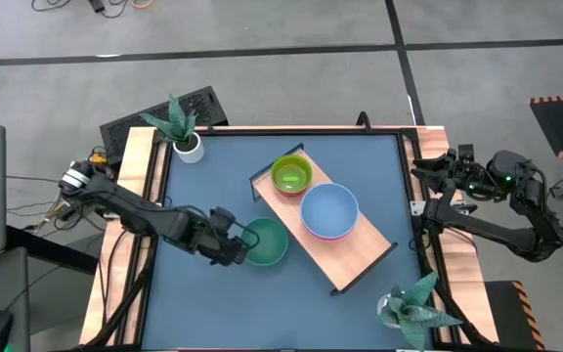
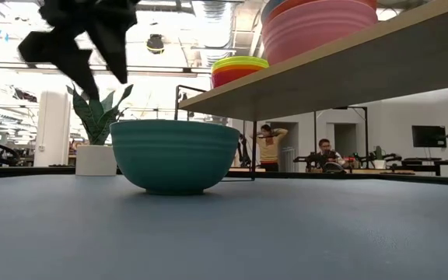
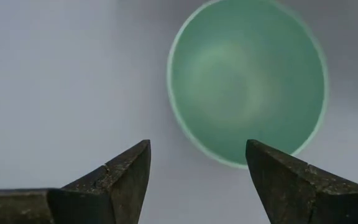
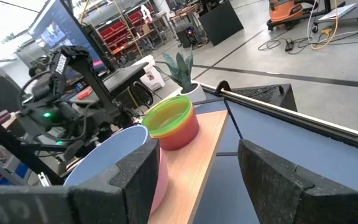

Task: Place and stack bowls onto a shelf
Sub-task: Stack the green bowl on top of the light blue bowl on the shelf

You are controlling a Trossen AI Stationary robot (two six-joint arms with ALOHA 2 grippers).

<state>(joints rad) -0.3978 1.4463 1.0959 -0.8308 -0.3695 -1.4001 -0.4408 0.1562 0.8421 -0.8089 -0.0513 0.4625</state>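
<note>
A teal bowl [image 1: 267, 242] [image 2: 175, 155] [image 3: 247, 81] stands upright on its base on the blue tabletop, just left of the shelf [image 1: 355, 259]. My left gripper [image 1: 231, 246] [image 3: 197, 149] hangs open above the table beside the bowl's left rim, touching nothing, with the bowl just ahead of its fingertips. On the shelf sit a yellow-green bowl stacked on red ones [image 1: 291, 176] [image 2: 239, 70] and a blue bowl inside a pink one [image 1: 329, 210] [image 4: 114, 155]. My right gripper [image 1: 431, 171] [image 4: 194, 155] waits open at the table's right rail.
A white pot with a plant [image 1: 189, 147] stands at the far left corner, and another plant [image 1: 413, 303] at the near right corner. The shelf lies slantwise across the table's middle. Wooden rails [image 1: 135, 225] line the table's sides.
</note>
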